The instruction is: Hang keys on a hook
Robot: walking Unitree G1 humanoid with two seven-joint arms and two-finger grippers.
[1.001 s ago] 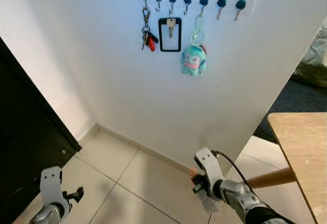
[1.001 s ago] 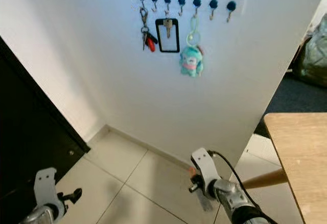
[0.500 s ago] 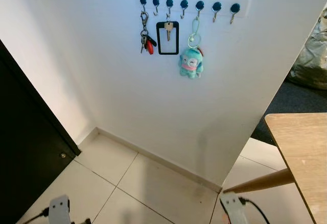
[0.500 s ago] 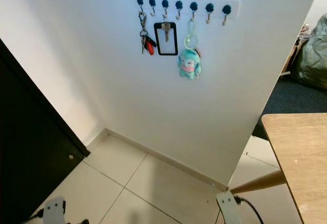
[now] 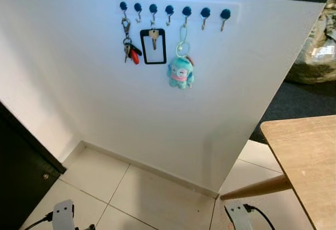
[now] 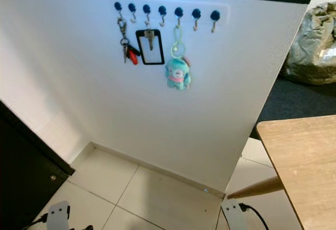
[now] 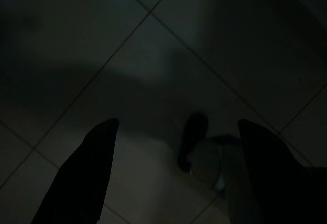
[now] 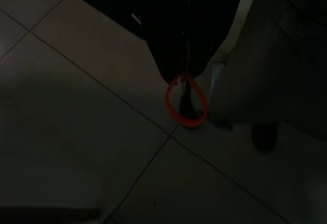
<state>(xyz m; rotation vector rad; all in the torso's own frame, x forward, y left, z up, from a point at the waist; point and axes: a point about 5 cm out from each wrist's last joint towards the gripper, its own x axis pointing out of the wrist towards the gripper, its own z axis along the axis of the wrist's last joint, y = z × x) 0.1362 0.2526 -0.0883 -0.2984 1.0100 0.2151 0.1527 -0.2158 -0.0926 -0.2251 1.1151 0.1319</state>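
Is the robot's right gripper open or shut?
Shut. In the dark right wrist view the right gripper has both black fingers pressed together, pinching an orange ring.

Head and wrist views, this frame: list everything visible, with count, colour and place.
hooks: seven, dark blue knobs, in a row high on the white wall
key bunch: one, metal with a red tag, on the first hook from the left
black frame holder: one, with a key, on the third hook
plush toy: one, teal, hanging from the fifth hook by a pale ring
wooden table: one, light brown, at right
bag: one, grey-green, far right
orange ring: one, pinched in the right gripper
left gripper: open, over dark floor tiles
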